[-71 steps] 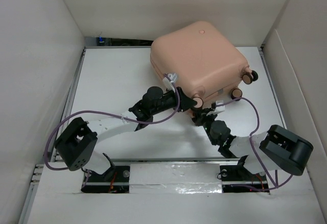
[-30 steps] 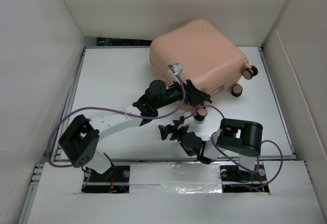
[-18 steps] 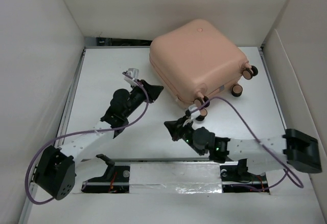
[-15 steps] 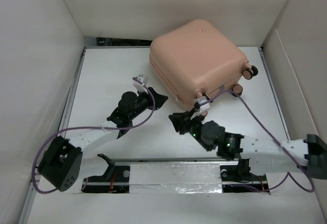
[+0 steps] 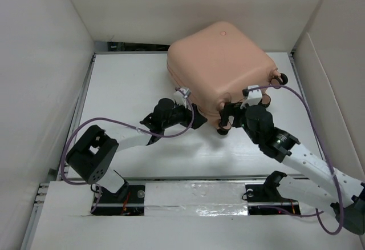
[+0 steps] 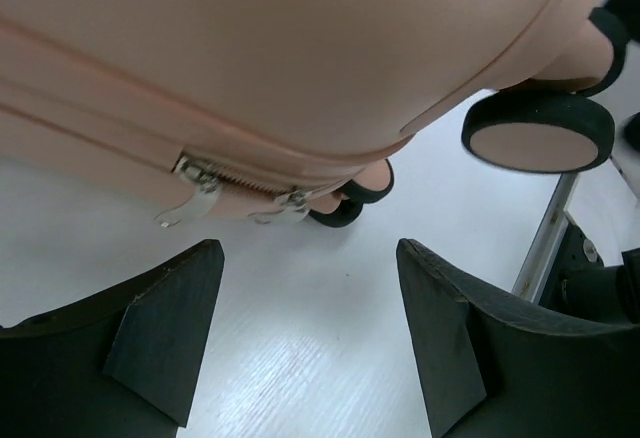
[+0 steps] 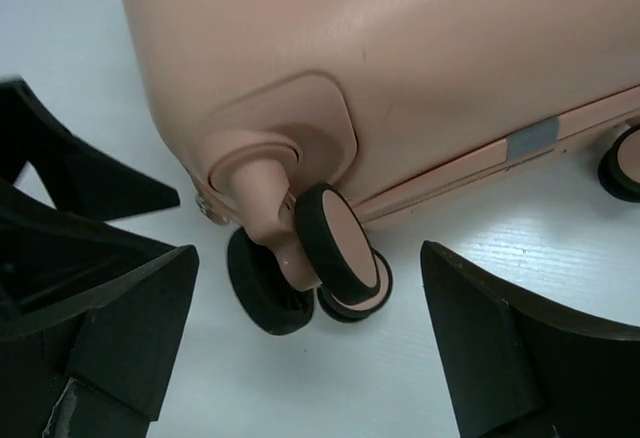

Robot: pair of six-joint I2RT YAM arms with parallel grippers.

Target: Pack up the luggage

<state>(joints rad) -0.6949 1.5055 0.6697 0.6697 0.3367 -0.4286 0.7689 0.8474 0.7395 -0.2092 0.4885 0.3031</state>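
The luggage (image 5: pixel 219 61), a shut peach-pink hard-shell suitcase, lies flat at the back of the table. My left gripper (image 5: pixel 197 121) is at its near corner, open and empty. In the left wrist view, its jaws (image 6: pixel 305 258) stand over bare table just short of the luggage (image 6: pixel 300 48) and its two zipper pulls (image 6: pixel 200 196). My right gripper (image 5: pixel 226 116) faces the same corner from the right. In the right wrist view it (image 7: pixel 310 258) is open, with a caster wheel (image 7: pixel 340 248) under the luggage (image 7: pixel 400 48) just ahead of the fingers, untouched.
White walls (image 5: pixel 45 61) close in the white table (image 5: pixel 125 79) on three sides. A metal rail (image 6: pixel 545 243) runs along the table edge. The left gripper's black fingers (image 7: pixel 80 183) show in the right wrist view, close to the caster. More casters (image 5: pixel 279 79) stick out at the luggage's right side.
Both arms have swung back in to the luggage's near corner, the left from the left, the right from the front. Both grippers stand open now.
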